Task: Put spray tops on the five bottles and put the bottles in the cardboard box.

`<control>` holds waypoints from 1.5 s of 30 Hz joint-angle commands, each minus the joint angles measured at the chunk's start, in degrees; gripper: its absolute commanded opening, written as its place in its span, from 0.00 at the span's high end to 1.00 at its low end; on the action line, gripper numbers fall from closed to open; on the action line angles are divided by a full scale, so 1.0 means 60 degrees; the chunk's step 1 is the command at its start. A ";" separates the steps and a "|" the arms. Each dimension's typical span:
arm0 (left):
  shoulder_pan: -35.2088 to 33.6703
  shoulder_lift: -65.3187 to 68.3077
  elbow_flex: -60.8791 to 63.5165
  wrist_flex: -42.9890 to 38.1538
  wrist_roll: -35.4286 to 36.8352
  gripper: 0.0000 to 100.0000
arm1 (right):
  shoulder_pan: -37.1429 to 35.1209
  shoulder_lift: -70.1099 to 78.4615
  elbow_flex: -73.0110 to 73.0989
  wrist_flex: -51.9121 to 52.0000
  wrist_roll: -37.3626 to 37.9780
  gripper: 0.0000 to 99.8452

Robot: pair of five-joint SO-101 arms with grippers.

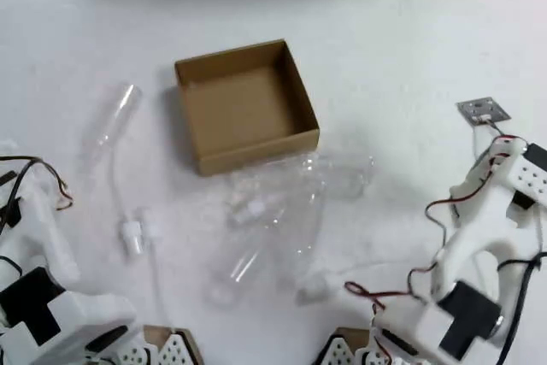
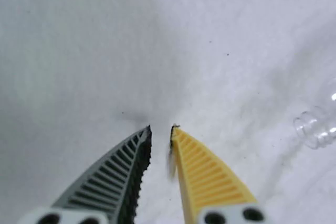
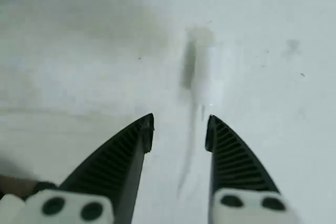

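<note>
A white table (image 1: 410, 57) carries the cardboard box (image 1: 248, 156) near its middle, with no bottle in it yet. Clear bottles (image 1: 291, 203), seemingly uncapped, lie heaped between the box and the table's near edge. Your right gripper (image 3: 178, 127) hangs with fingers apart, just short of a spray top (image 3: 202, 72) whose tube trails toward the gap. Your left gripper (image 2: 161, 129) holds nothing, its tips narrowly apart. You appear to be at the first pick. Next, close on the top's head, not its thin tube.

Small metal plate (image 1: 483, 110), perhaps, on tablecloth (image 1: 410, 57).
</note>
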 commanded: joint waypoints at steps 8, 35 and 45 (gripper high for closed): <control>0.0081 -0.0022 -0.0234 -0.0132 0.0000 0.92 | -0.2747 -0.3319 0.1289 0.2747 0.1231 0.91; 0.0110 -0.0022 -0.0249 -0.0176 0.0000 0.92 | -0.8828 -0.6000 0.6755 0.0593 0.2593 0.82; 0.0125 -0.0022 -0.0249 -0.0190 0.0000 0.92 | -0.9985 -0.5941 0.7223 0.0227 0.2125 0.82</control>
